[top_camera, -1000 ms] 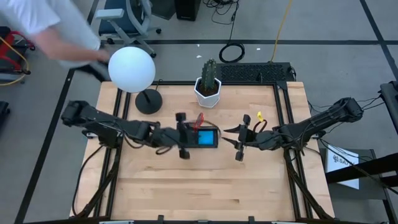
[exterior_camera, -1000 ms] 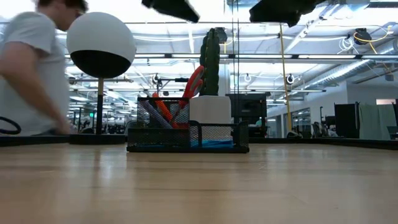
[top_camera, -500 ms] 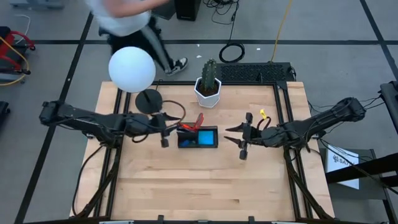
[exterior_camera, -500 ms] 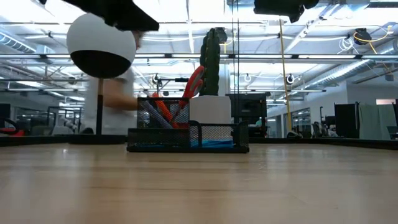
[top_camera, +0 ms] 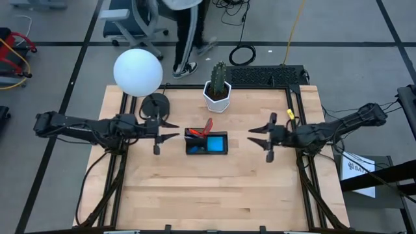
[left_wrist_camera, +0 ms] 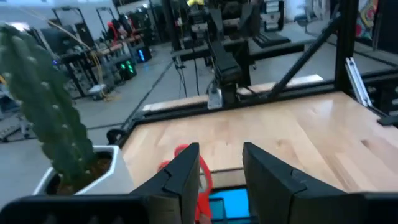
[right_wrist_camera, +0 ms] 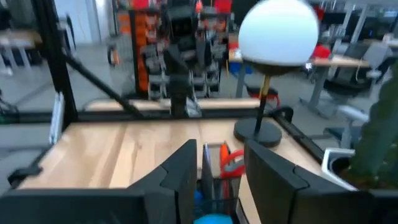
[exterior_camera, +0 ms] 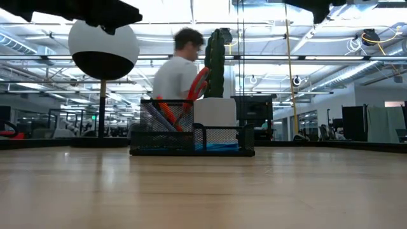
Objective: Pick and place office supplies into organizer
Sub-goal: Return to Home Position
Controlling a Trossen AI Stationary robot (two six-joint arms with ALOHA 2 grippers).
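Observation:
The black mesh organizer (top_camera: 207,143) sits at the table's middle. Red-handled scissors (exterior_camera: 198,85) stand slanted in its left compartment, handles up and leaning on the rim. A bright blue pad (top_camera: 215,142) lies in its right part. My left gripper (top_camera: 173,130) hovers open to the left of the organizer, pointing at it. My right gripper (top_camera: 253,136) hovers open to its right. In the left wrist view the scissors (left_wrist_camera: 203,180) and pad (left_wrist_camera: 227,203) show between my fingers. The right wrist view shows the organizer (right_wrist_camera: 211,186). Pens or markers are visible beside the scissors.
A cactus in a white pot (top_camera: 218,88) stands just beyond the organizer. A lamp with a white globe (top_camera: 137,72) and a round black base (top_camera: 155,104) is at the far left. A person (exterior_camera: 178,67) walks behind the table. Bare wood lies toward the near edge (top_camera: 208,195).
My left gripper has drawn back from over the organizer's left end toward the table's left. My right gripper has moved a little toward the right edge. The organizer and its contents have stayed put. A person has walked along behind the far side.

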